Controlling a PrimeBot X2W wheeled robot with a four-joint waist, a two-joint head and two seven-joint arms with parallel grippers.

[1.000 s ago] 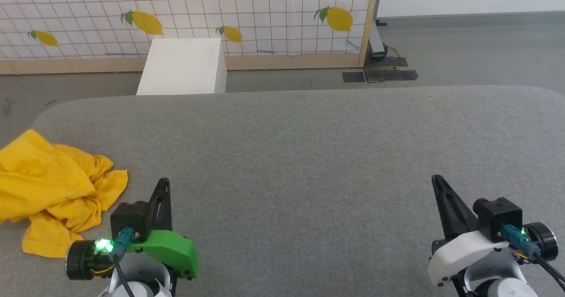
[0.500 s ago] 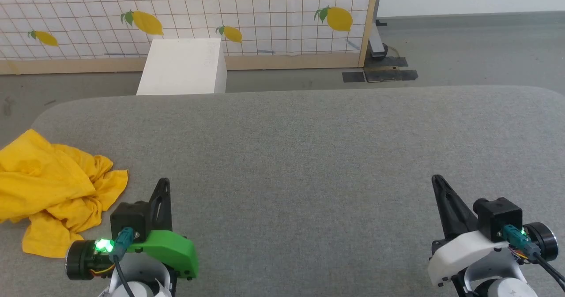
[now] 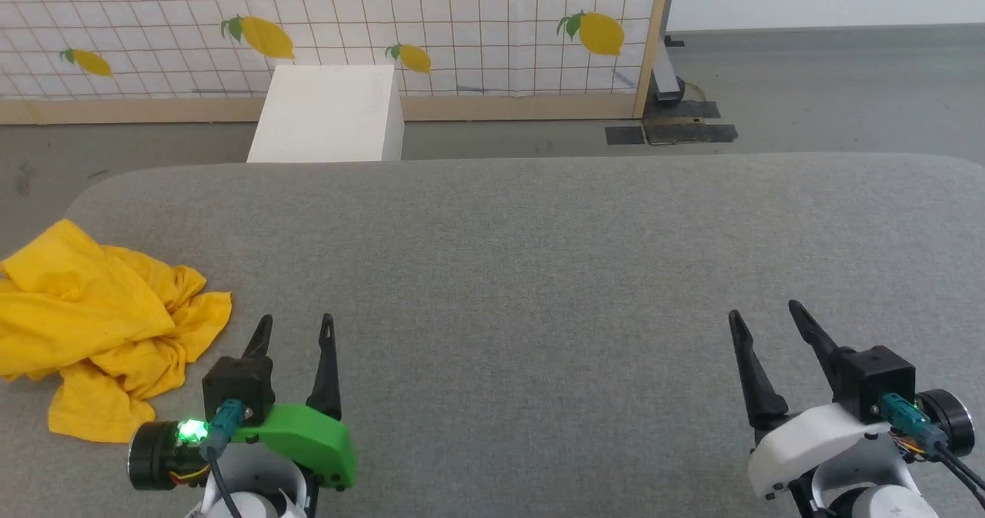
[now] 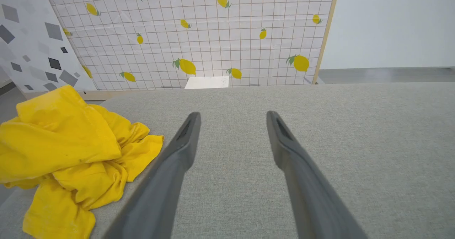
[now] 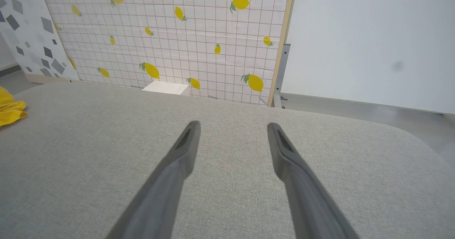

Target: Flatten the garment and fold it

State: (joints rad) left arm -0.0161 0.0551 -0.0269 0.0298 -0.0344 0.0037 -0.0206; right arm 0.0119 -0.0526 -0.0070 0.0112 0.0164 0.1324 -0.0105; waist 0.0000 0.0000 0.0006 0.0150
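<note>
Grey fabric tabletop (image 3: 539, 272) is wide open across the middle, tons of room. Left gripper (image 3: 296, 319) and right gripper (image 3: 763, 310) sit near the front edge, fingers spread, holding nothing. Yellow garment (image 3: 100, 325) is a crumpled heap at the table's left edge, near the left gripper, running roughly near-to-far; can't tell where its neck points. Past the far edge: white box (image 3: 327, 114), lemon-print screen (image 3: 462, 25).

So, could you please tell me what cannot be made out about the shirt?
The garment: bunched, so its folds hide front, neck and hem, head view.
Its left part: cut by the head view's left edge.
Right wrist view: left edge cuts most of it.
</note>
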